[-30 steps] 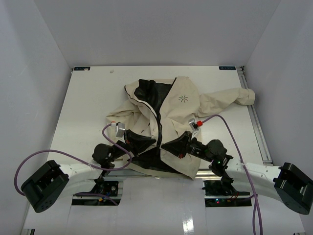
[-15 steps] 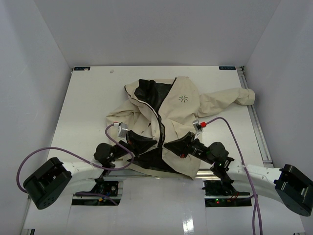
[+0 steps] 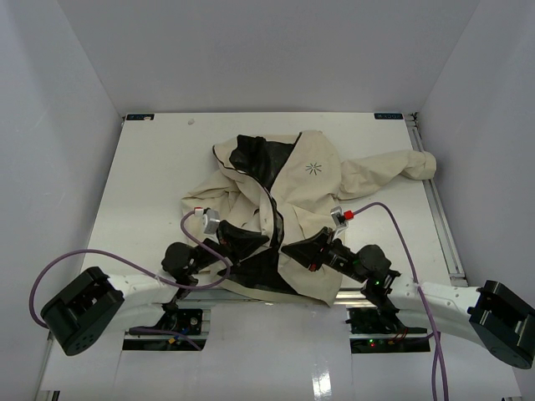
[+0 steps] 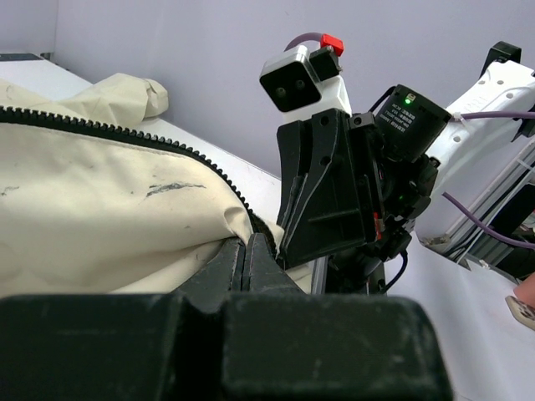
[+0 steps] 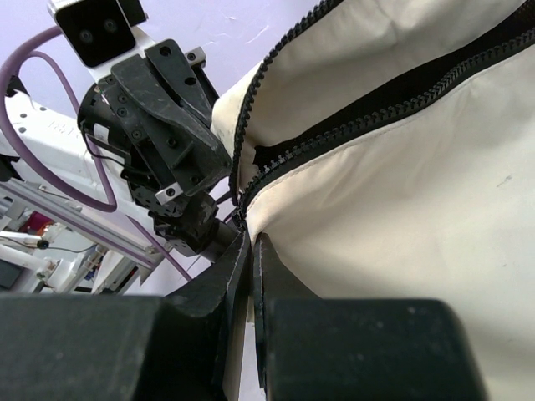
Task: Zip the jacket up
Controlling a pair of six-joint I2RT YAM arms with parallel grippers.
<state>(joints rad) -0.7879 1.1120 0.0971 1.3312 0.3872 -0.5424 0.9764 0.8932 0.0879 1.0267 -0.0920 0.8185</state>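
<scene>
The cream jacket [image 3: 309, 180] lies on the white table [image 3: 150, 175], front open, black lining showing, starburst logo [image 3: 314, 168] on the chest. Its dark zipper [image 3: 272, 209] runs down the middle, unjoined. My left gripper [image 3: 255, 242] is shut on the bottom of the left front edge; the left wrist view shows the jaws [image 4: 248, 251] closed on cream fabric [image 4: 100, 217] beside the zipper teeth [image 4: 167, 144]. My right gripper [image 3: 292, 249] is shut on the bottom of the right front edge; the right wrist view shows it [image 5: 253, 246] pinching the hem [image 5: 401, 192] just below the zipper teeth [image 5: 376, 113].
The two grippers sit close together, tip facing tip, at the jacket's near hem. One sleeve [image 3: 410, 165] stretches towards the table's right rail [image 3: 443, 225]. Purple cables [image 3: 50, 271] loop by both arms. White walls enclose the table.
</scene>
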